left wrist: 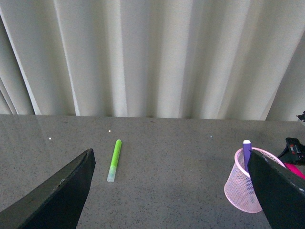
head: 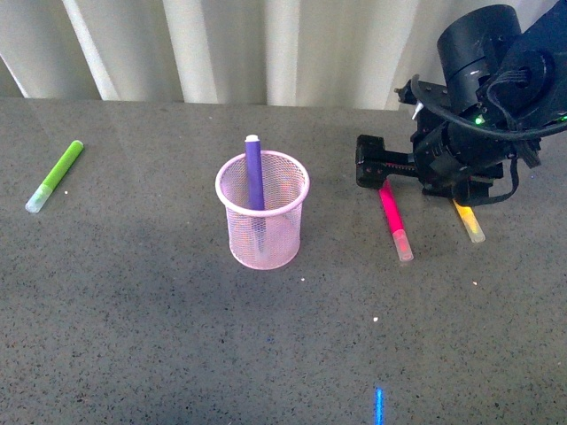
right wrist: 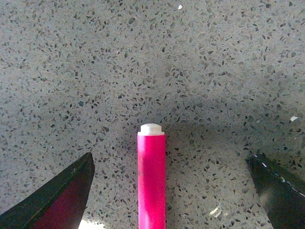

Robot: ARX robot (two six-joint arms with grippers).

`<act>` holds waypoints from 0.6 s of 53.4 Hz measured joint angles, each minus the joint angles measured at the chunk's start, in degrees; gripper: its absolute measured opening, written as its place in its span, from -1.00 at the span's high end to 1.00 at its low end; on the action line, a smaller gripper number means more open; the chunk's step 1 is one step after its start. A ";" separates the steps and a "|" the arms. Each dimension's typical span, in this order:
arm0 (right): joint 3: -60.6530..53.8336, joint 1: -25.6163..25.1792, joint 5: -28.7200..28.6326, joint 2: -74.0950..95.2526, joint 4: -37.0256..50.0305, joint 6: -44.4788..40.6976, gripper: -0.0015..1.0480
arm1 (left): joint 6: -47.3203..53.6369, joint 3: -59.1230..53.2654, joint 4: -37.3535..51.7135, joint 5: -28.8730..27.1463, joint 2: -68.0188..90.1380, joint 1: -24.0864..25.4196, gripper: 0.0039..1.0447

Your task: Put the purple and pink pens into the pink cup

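Magenta thick marker pen [right wrist: 151, 186] lies bottom-centre, straddled by my wide-spread right gripper [right wrist: 169, 162]; I'd lower squarely, then pinch its barrel.

**One pen in, one out**

The pink cup [head: 285, 232], light mesh, stands upright mid-way across the desk [head: 133, 310]. The purple pen [head: 254, 173] stands inside, white end above the rim. The pink pen [head: 394, 221] lies flat nearer the right edge, clear cap toward the near edge.
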 joint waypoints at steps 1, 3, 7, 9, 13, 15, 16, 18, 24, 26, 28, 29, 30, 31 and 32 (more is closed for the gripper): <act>0.07 0.07 0.11 0.04 0.00 0.00 -0.87 | 0.00 0.00 0.00 0.00 0.00 0.00 -0.88; 0.24 0.26 0.09 0.11 0.00 0.04 -0.87 | 0.00 0.00 0.00 0.00 0.00 0.00 -0.88; 0.74 0.68 -0.26 0.20 0.09 0.04 -0.87 | 0.00 0.00 0.00 0.00 0.00 0.00 -0.88; 0.85 0.87 -0.33 0.22 0.13 0.09 -0.87 | 0.00 0.00 0.00 0.00 0.00 0.00 -0.88; 0.87 1.42 -0.50 0.46 0.85 0.24 -0.87 | 0.00 0.00 0.00 0.00 0.00 0.00 -0.88; 0.63 1.62 -0.55 0.59 1.38 0.33 -0.87 | 0.00 0.00 0.00 0.00 0.00 0.00 -0.88; 0.33 1.68 -0.55 0.59 1.79 0.42 -0.87 | 0.00 0.00 0.00 0.00 0.00 0.00 -0.88; -0.07 1.79 -0.52 0.59 2.10 0.48 -0.87 | 0.00 0.00 0.00 0.00 0.00 0.00 -0.88; -0.50 1.81 -0.50 0.63 2.84 0.74 -0.87 | 0.00 0.00 0.00 0.00 0.00 0.00 -0.88; -0.52 1.81 -0.50 0.68 2.95 0.94 -0.86 | 0.00 0.00 0.00 0.00 0.00 0.00 -0.88; -0.59 1.77 0.07 0.72 3.15 1.07 -0.73 | 0.00 0.00 0.00 0.00 0.00 0.00 -0.88; -0.61 1.73 0.22 0.76 3.17 1.05 -0.66 | 0.00 0.00 0.00 0.00 0.00 0.00 -0.88; -0.61 1.66 0.31 0.79 3.17 1.07 -0.59 | 0.00 0.00 0.00 0.00 0.00 0.00 -0.88; -0.61 1.60 0.37 0.81 3.19 1.07 -0.53 | 0.00 0.00 0.00 0.00 0.00 0.00 -0.88; -0.63 1.51 0.33 0.81 3.23 1.09 -0.46 | 0.00 0.00 0.00 0.00 0.00 0.00 -0.88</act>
